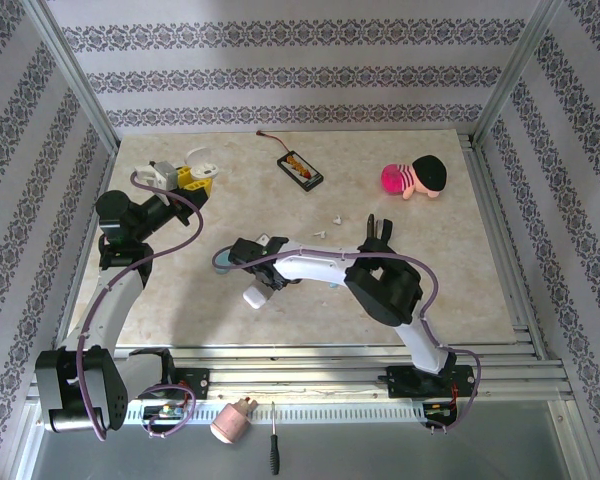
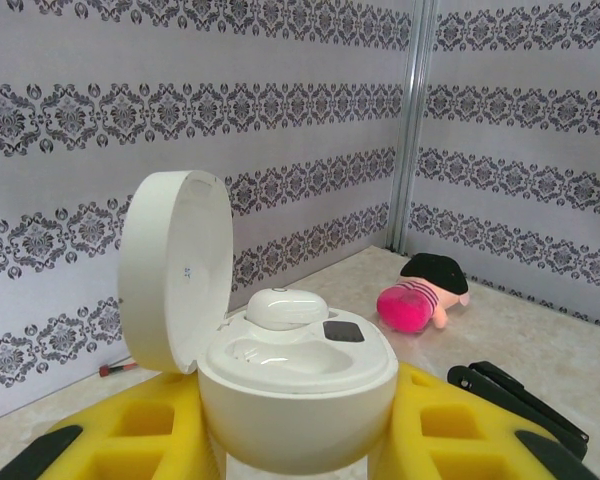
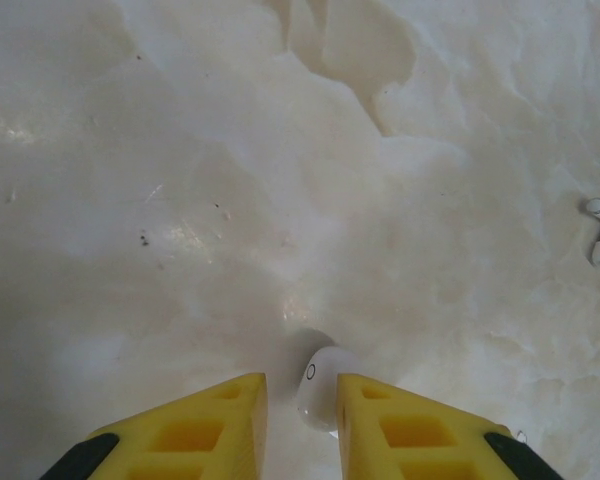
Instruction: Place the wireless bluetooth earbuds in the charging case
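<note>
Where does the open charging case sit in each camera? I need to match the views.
Top external: charging case at the upper left of the table, held in the left gripper.
Left wrist: charging case low centre, lid raised on its left.
Shared landmark: the pink doll, right of the case in both.

Left arm (image 1: pixel 115 290) reaches far-left, left gripper (image 1: pixel 194 180) clamped on the charging case (image 2: pixel 300 390). Right arm (image 1: pixel 310 266) bends leftward, right gripper (image 3: pixel 300 388) pointing down, fingers (image 3: pixel 190 430) narrowly apart.
</note>
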Robot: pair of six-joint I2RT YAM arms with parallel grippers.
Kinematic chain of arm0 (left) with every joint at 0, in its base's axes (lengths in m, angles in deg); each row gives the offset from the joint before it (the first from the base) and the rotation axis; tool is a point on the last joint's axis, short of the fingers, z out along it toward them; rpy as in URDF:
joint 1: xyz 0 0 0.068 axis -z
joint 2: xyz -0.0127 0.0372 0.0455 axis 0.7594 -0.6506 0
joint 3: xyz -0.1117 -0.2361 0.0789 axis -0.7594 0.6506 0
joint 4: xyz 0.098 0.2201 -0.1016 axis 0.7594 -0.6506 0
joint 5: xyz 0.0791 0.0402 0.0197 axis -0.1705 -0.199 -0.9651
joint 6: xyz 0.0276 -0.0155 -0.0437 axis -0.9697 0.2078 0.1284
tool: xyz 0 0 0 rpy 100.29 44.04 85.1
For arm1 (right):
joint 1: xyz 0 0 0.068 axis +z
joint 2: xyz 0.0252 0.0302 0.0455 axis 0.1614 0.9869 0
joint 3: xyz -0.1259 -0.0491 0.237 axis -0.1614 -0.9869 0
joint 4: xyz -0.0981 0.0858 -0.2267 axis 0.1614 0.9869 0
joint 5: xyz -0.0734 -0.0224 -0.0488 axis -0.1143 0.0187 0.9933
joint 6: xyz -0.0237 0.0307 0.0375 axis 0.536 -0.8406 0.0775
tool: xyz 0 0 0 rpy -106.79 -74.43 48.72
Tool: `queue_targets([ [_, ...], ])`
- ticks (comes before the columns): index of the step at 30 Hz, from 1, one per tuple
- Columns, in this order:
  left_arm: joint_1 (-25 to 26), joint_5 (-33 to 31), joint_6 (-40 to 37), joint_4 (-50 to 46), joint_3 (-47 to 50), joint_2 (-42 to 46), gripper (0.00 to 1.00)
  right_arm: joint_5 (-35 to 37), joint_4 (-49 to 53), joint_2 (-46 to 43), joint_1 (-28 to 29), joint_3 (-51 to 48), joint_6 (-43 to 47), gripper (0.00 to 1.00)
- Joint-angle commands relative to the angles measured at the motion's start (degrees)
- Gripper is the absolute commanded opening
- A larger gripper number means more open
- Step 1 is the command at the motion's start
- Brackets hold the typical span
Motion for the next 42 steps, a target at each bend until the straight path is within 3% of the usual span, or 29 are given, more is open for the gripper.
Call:
queue_targets([
  [1,-0.67,1.35,0.72,3.33,-1.47,0.77,0.23,1.96,2.13,1.34,0.50,1.35,0.81,0.25],
  [42,-0.66,1.70,1.49,4.72,-0.89,0.84,0.23,4.79,5.00,3.21,-1.75,1.56,-0.87,0.24],
])
